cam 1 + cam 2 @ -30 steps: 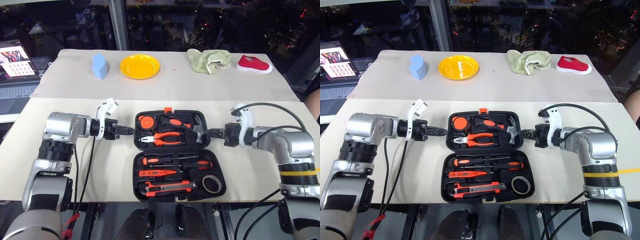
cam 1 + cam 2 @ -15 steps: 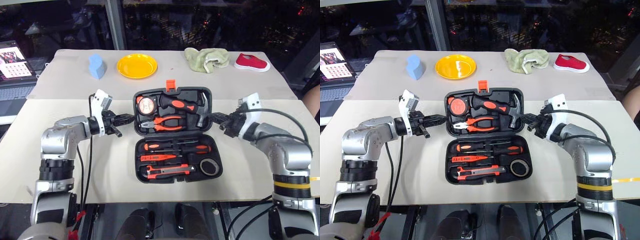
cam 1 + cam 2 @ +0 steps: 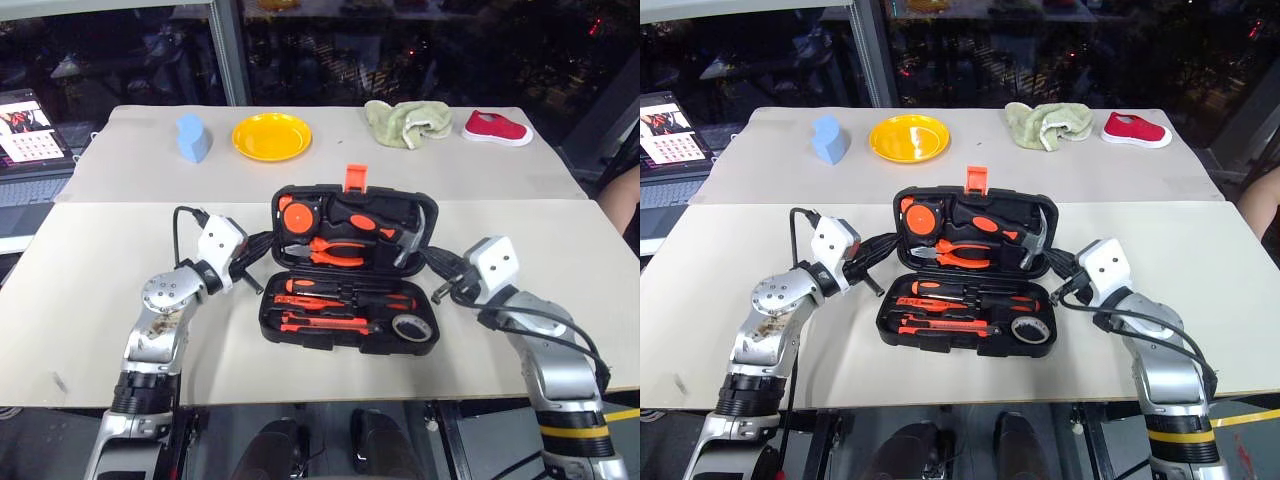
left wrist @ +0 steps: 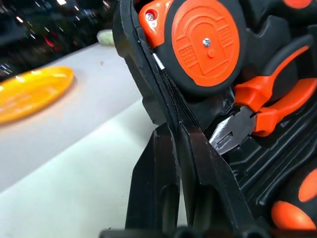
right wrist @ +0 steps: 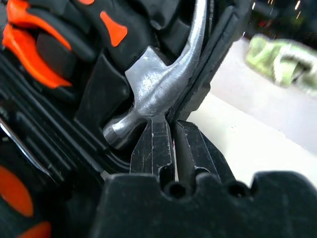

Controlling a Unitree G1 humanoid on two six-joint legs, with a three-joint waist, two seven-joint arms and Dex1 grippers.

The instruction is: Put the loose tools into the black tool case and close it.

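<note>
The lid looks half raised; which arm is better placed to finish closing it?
Neither clearly: the left gripper and right gripper, both shut, sit at opposite edges of the lid, so probably both should push together.

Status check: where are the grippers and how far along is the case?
Both grippers shut, left gripper and right gripper at the lid's side edges. Black tool case half closed, lid tilted up, tools seated. Nothing in the way.

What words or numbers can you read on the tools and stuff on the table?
None can be read.
Tape measure: raised pattern on its orange face, no letters that can be made out.
Laptop screen: pictures and small rows, too small to read.
Black tool case, yellow plate, red shoe: no writing seen.
</note>
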